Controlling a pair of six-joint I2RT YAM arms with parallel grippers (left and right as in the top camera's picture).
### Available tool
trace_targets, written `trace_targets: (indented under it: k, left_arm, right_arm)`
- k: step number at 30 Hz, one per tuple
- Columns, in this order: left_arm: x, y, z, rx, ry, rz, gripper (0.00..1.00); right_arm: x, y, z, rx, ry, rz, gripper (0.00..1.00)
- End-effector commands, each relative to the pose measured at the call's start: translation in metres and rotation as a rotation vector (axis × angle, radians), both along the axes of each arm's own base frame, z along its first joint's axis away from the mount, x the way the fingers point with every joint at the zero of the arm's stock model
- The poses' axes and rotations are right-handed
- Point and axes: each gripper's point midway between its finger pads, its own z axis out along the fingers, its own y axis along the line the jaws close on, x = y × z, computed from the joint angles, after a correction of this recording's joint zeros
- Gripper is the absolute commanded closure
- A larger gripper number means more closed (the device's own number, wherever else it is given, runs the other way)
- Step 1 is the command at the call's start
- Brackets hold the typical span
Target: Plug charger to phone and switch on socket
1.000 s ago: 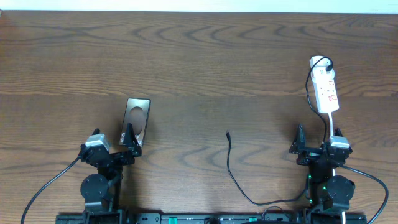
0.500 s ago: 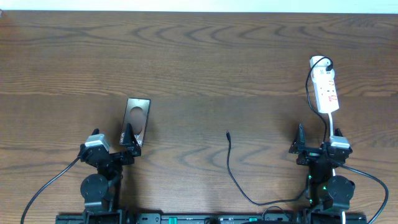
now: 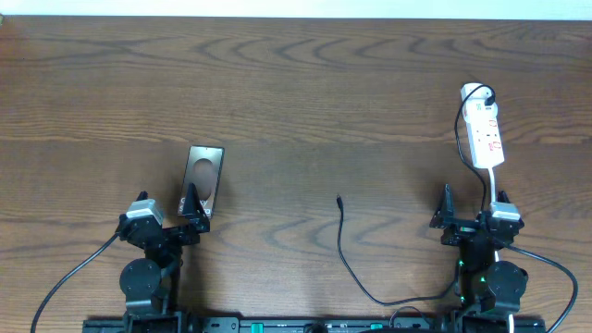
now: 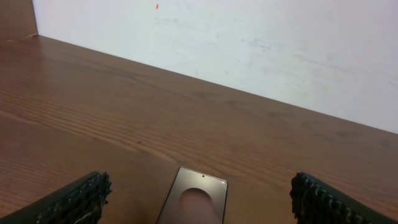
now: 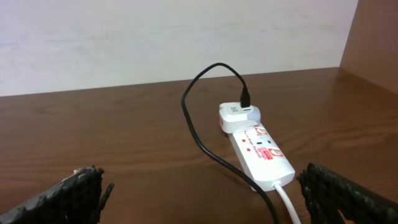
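Observation:
The phone lies flat on the table at the left, dark glossy face up; it also shows in the left wrist view, between my fingers. My left gripper is open just in front of the phone, empty. The charger cable runs along the table's front, its black plug tip lying free at centre. The white socket strip lies at the right, also in the right wrist view, with a white adapter plugged into its far end. My right gripper is open, empty, in front of the strip.
The strip's white cable runs toward the right arm base. The black cable loops from the adapter past the strip. A white wall stands behind the wooden table.

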Motion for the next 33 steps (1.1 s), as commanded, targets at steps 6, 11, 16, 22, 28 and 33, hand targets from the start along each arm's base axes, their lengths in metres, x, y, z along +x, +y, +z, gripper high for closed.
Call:
trace_targets:
  k: [6,11,16,22,28,33]
  left_arm:
    - [-0.001,0.003,-0.015,0.008,0.045,0.015,0.05]
    - [-0.001,0.003,-0.015,0.008,0.045,0.015,0.05]
    - [-0.001,0.003,-0.015,0.008,0.044,0.015,0.05]
    - [-0.001,0.003,-0.015,0.008,0.044,0.015,0.05]
    - [-0.001,0.003,-0.014,0.008,0.04,0.015,0.05]
    - [-0.001,0.003,-0.004,0.01,0.018,0.015,0.05]
  right_arm:
    - [0.0,0.0,0.0,-0.013,-0.001,-0.002,0.01]
    - [0.0,0.0,0.0,-0.013,-0.001,-0.002,0.01]
    - [0.0,0.0,0.0,-0.013,-0.001,-0.002,0.01]
    - [0.0,0.0,0.0,-0.013,-0.001,-0.002,0.01]
    - [0.0,0.0,0.0,-0.013,-0.001,-0.002,0.01]
    - [0.0,0.0,0.0,-0.013,-0.001,-0.002,0.01]
